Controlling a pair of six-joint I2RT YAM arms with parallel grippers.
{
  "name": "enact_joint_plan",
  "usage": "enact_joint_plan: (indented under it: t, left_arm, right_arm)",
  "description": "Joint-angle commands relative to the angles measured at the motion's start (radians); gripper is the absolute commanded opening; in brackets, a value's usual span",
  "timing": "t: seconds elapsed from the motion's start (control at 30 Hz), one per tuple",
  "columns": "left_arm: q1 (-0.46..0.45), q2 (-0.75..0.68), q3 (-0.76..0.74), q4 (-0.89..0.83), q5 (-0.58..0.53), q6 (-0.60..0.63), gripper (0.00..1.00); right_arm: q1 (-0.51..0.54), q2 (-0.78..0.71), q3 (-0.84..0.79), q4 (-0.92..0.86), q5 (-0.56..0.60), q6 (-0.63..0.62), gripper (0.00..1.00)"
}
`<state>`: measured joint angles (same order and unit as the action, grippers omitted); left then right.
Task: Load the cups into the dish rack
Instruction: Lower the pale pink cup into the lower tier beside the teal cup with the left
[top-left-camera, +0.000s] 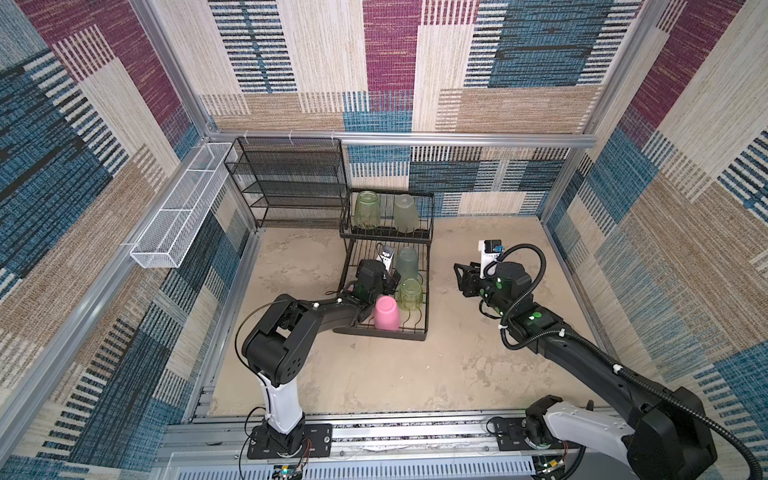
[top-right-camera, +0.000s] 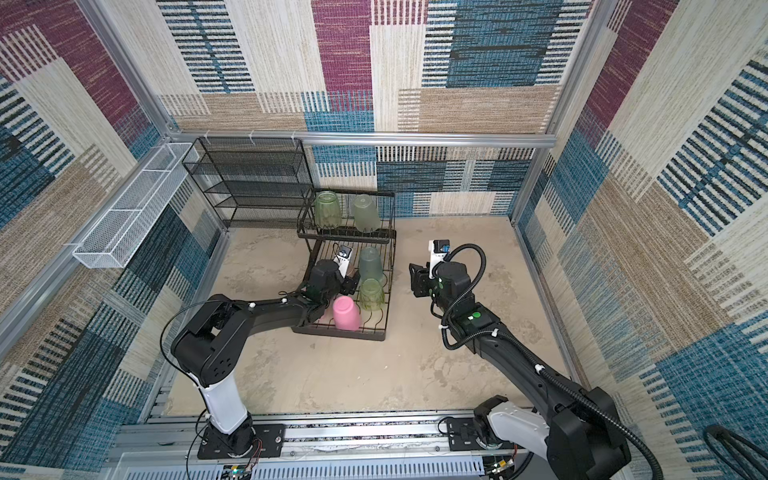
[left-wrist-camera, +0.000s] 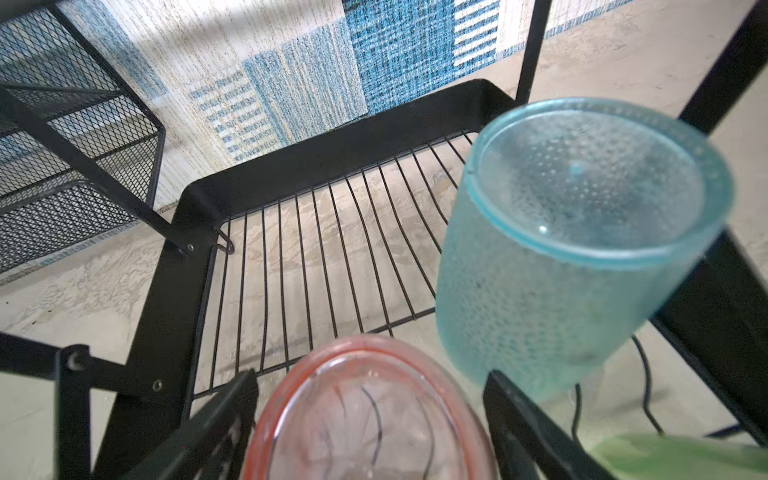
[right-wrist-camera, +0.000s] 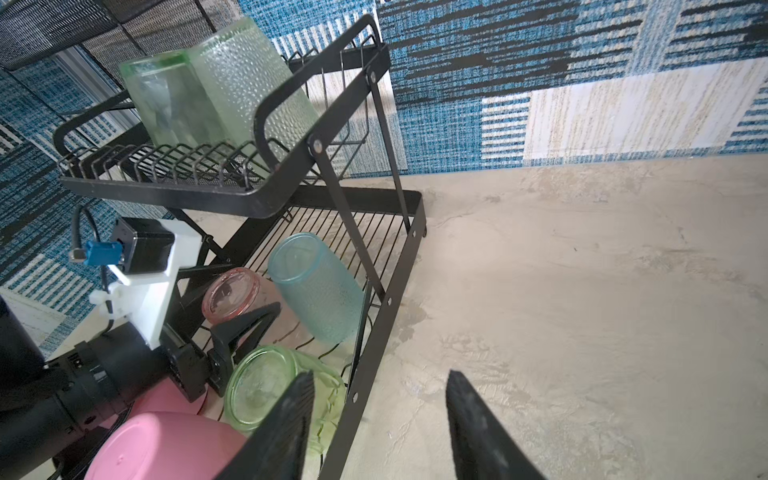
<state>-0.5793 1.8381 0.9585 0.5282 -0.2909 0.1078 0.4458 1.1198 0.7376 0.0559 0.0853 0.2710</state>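
Observation:
The black dish rack (top-left-camera: 382, 334) stands at the middle back. All its cups are upside down. Its raised shelf (right-wrist-camera: 166, 195) holds a ribbed green cup (top-left-camera: 367, 209) and a frosted green cup (top-left-camera: 406, 212). The low tray holds a teal cup (top-left-camera: 407, 264), a ribbed green cup (top-left-camera: 410, 294) and an opaque pink cup (top-left-camera: 387, 312). My left gripper (left-wrist-camera: 370, 378) is open over the tray. Its fingers (left-wrist-camera: 232, 399) stand on either side of a clear pink cup (left-wrist-camera: 370, 419) resting on the wires. My right gripper (right-wrist-camera: 380, 376) is open and empty, above the floor just right of the rack.
A taller black mesh shelf unit (top-left-camera: 291, 178) stands against the back wall, left of the rack. A long white mesh basket (top-left-camera: 183, 208) hangs on the left wall rail. Patterned walls close in three sides of the sandy floor (top-left-camera: 457, 374).

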Motion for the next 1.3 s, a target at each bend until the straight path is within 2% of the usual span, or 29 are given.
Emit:
enact_joint_plan:
  t: [0.0, 1.27]
  left_arm:
    - [-0.005, -0.014, -0.011, 0.044, -0.027, 0.031, 0.88]
    - [-0.036, -0.144, -0.073, 0.119, -0.079, 0.080, 0.91]
  right_arm:
    - [0.001, 0.000, 0.001, 0.030, -0.011, -0.001, 0.54]
    - [-0.001, -0.065, 0.004, 0.025, -0.004, -0.007, 0.56]
